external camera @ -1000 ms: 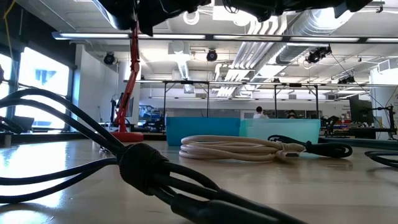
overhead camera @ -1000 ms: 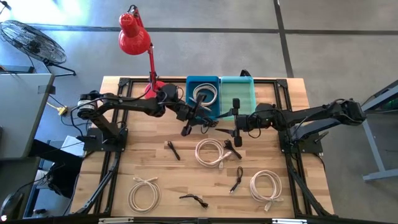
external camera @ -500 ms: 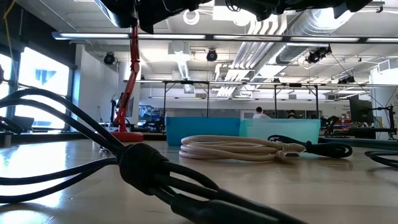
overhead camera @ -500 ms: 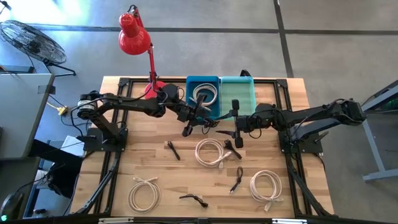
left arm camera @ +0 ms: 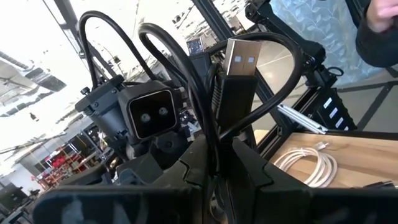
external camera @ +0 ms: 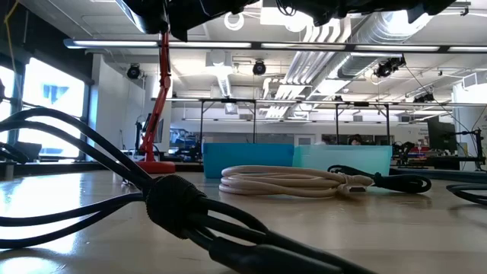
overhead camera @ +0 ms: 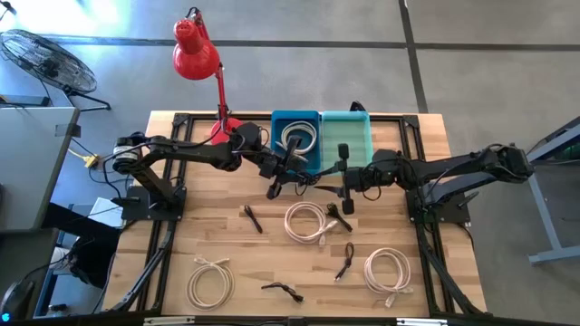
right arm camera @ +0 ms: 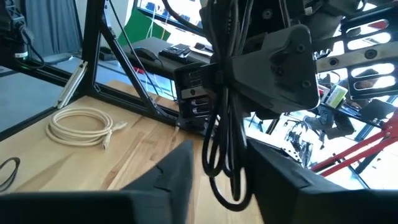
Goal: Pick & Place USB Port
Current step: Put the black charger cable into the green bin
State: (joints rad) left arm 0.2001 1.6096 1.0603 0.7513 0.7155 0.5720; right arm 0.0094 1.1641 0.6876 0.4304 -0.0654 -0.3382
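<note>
**Black USB cable held between 2 grippers in front of the blue bin**

The wooden bench [overhead camera: 181,244] carries the blue bin [overhead camera: 294,136], which holds 1 white cable. Just in front of that bin, the left gripper [overhead camera: 275,186] is clamped on a black USB cable [left arm camera: 239,81], plug end up. The right gripper [overhead camera: 347,195] faces it from the bin's other side, its fingers partly open around the cable's hanging loops [right arm camera: 227,155].
</note>
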